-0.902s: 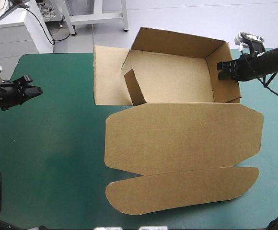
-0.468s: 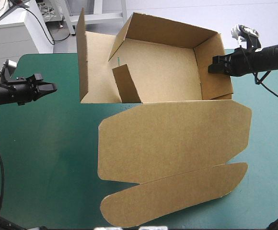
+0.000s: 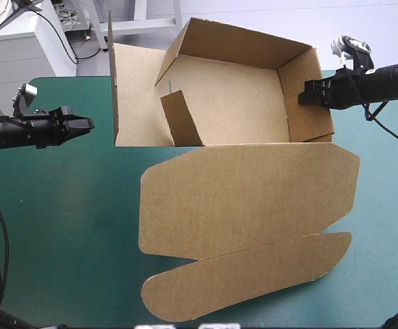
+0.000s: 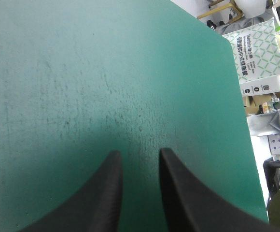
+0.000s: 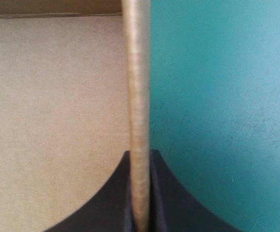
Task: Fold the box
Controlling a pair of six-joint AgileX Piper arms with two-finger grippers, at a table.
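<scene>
A teal-green tabletop (image 3: 55, 226) is carrying the brown box (image 3: 233, 103), sitting toward the far edge; its back and right walls are standing, its left panel is tilting upward, a small flap (image 3: 180, 118) is rising inside; the lid (image 3: 247, 199) is lying flat toward the near edge; the right gripper (image 3: 307, 92) is clamping the right wall; the left gripper (image 3: 86, 125), fingers slightly apart, is hovering left of the box.

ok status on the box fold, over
Right gripper shut on the box at its right wall. Left gripper open, short of left flap. Lid flat. Nothing in the way.
</scene>
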